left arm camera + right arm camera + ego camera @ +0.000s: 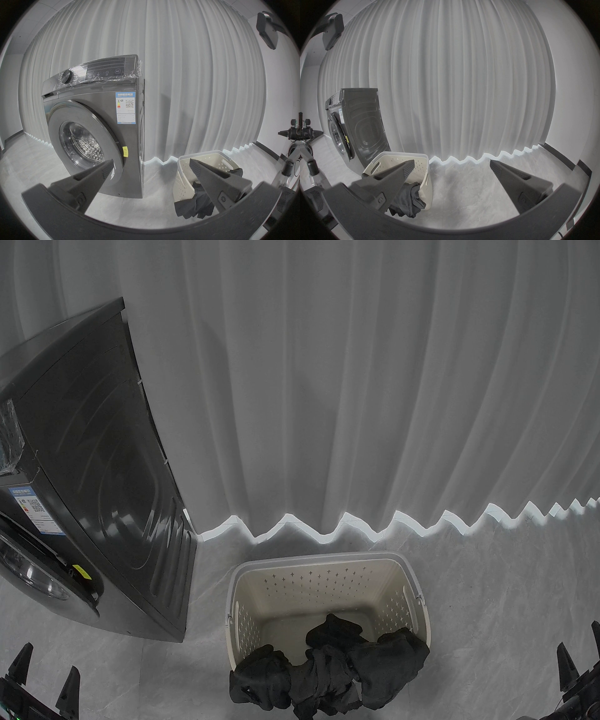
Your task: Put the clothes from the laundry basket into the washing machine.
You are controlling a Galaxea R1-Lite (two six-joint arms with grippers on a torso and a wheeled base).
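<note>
Dark clothes [325, 674] over laundry basket [325, 584] rim, washing machine [94, 459] beside, L hand [151, 161] & R hand [452, 161] released

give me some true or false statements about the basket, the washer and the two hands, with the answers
1. The dark clothes hang over the near rim of the laundry basket. True.
2. The left hand grips a garment. False: it is open and empty.
3. The door of the washing machine stands wide open. False: it is only slightly ajar.
4. The right hand is open. True.
5. The laundry basket sits on top of the washing machine. False: it stands on the floor beside it.
</note>
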